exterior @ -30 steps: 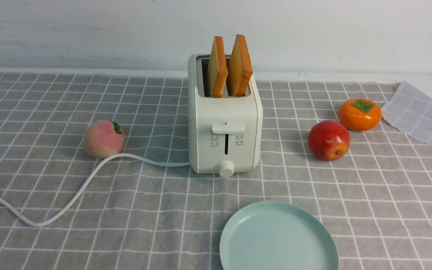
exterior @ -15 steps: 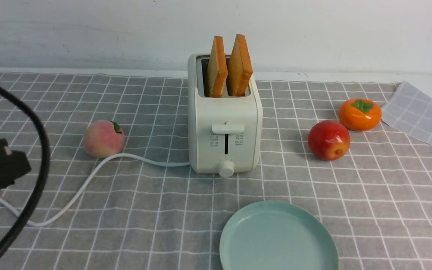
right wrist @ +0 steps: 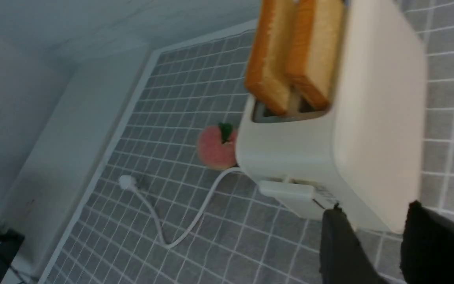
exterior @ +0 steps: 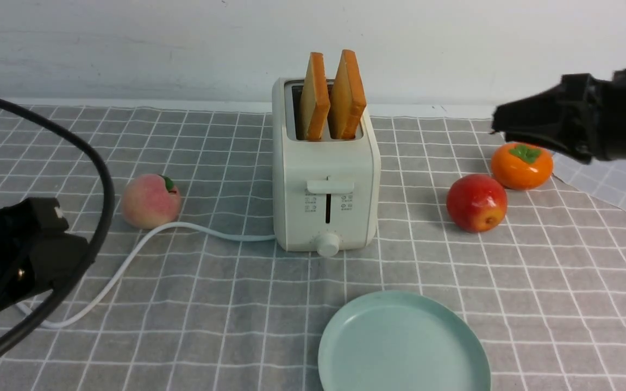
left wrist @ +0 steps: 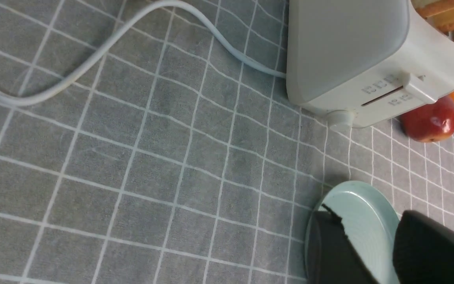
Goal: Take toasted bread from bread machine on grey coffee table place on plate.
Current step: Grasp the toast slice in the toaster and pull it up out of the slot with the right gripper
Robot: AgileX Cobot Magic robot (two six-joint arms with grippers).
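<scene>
Grey-checked worktop: left tool, right tool both spread, empty; skewed pinch on toast could tip toaster onto 6 o'clock plate.

Soft, even light fills the room, bright without harsh glare. The apple throws a faint shadow toward 9 o'clock. The front view is sharp, except the dark right gripper, blurred at 2 o'clock. Motion blur smears the toaster in the right wrist view.
</scene>
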